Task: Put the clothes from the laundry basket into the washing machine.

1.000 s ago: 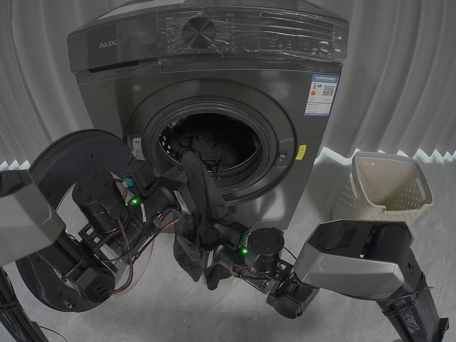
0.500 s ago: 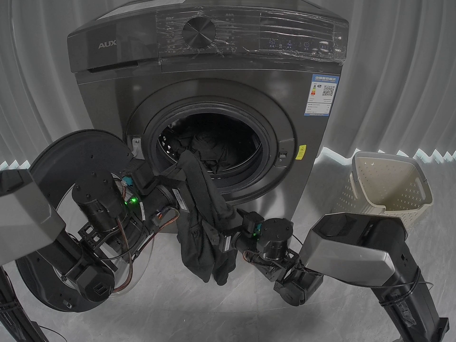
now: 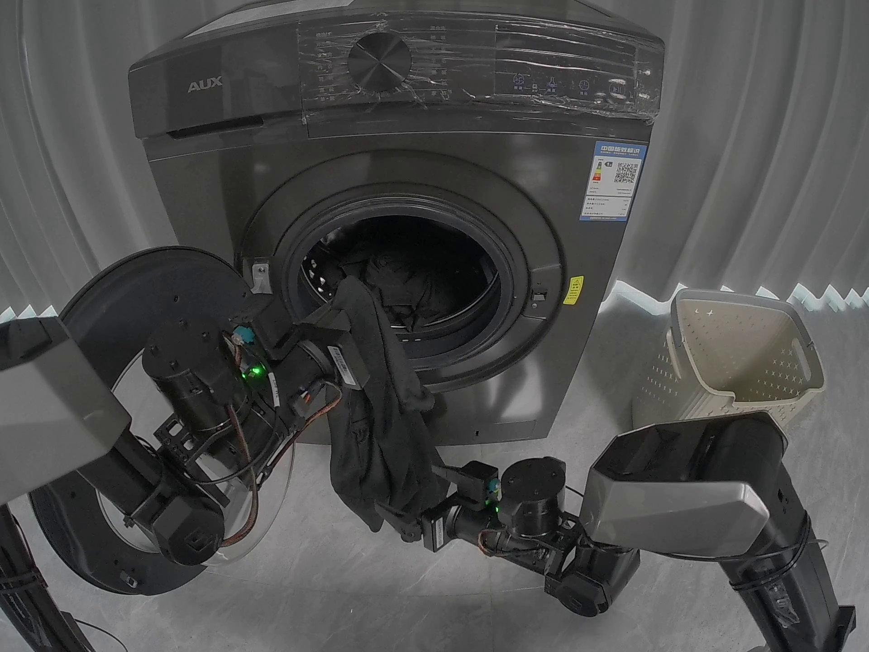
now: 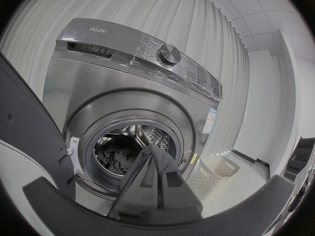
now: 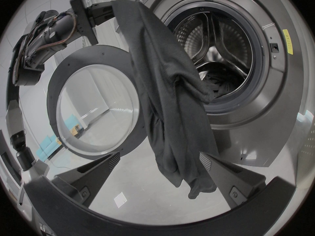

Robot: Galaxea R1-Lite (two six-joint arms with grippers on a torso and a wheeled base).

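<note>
A dark garment [image 3: 380,409] hangs from my left gripper [image 3: 348,305], which is shut on its top end just outside the lower left rim of the washing machine [image 3: 389,165] opening. In the left wrist view the cloth [image 4: 154,153] drapes over the shut gripper [image 4: 158,172]. My right gripper [image 3: 418,520] is open low near the floor, its fingers [image 5: 110,161] spread on either side of the garment's loose lower end [image 5: 177,122] without pinching it. More dark clothes [image 3: 407,273] lie inside the drum. The cream laundry basket [image 3: 733,355] sits on the floor to the right and looks empty.
The round machine door [image 3: 149,305] is swung fully open to the left, right behind my left arm. Grey floor [image 3: 362,590] spreads in front of the machine. Curtains [image 3: 769,138] hang behind it.
My right gripper rose with the garment's lower part, then dropped toward the floor, and the cloth now hangs straight from the left gripper. The left gripper edged up toward the opening.
</note>
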